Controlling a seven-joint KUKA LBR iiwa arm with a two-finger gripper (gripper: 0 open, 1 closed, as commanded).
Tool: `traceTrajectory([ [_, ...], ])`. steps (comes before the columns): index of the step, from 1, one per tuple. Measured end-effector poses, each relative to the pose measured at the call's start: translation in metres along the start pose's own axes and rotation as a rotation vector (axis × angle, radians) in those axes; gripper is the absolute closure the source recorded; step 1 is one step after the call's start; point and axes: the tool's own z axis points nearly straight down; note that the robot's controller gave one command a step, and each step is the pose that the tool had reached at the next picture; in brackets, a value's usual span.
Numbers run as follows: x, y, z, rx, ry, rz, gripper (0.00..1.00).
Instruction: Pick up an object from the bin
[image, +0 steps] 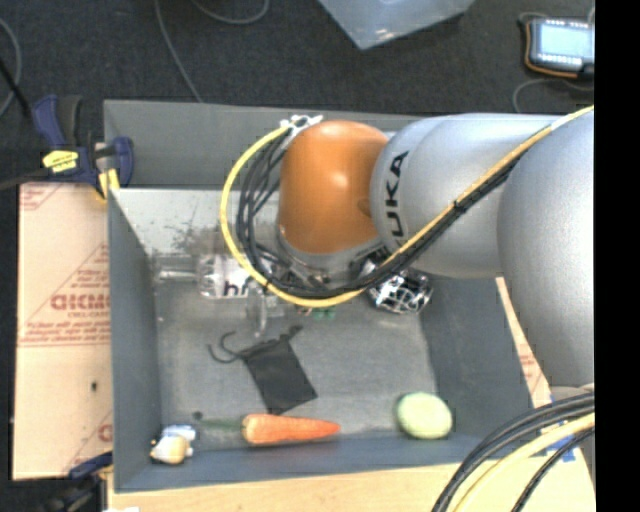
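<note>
My gripper (265, 316) hangs low in the bin (135, 330), tucked under the big orange cover (325, 190) on the arm (470, 200). The cover and its cables hide most of it, so I cannot tell how far open it is, or if it has hold of anything. It sits near the middle of the bin, just above the top end of a black flat piece (278, 378) that lies on the floor with a thin black curl beside it. A clear bottle (212, 276) lies on its side just to the left of the gripper, by the back wall. A black and white thing (402, 294) peeks out under the arm. Along the front wall I see a small white and yellow thing (172, 447), an orange carrot (292, 430) and a round green ball (423, 415).
</note>
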Motion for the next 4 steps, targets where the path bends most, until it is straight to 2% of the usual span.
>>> traceTrajectory([
  [1, 0.019, 0.004, -0.027, 0.0, -0.012, -0.078, 1.0],
  [2, 0.039, 0.008, 0.004, 0.0, -0.001, -0.203, 1.0],
  [3, 0.048, -0.019, 0.023, 0.0, -0.014, -0.008, 0.0],
  [4, 0.048, -0.019, 0.023, -0.001, -0.015, -0.007, 0.0],
])
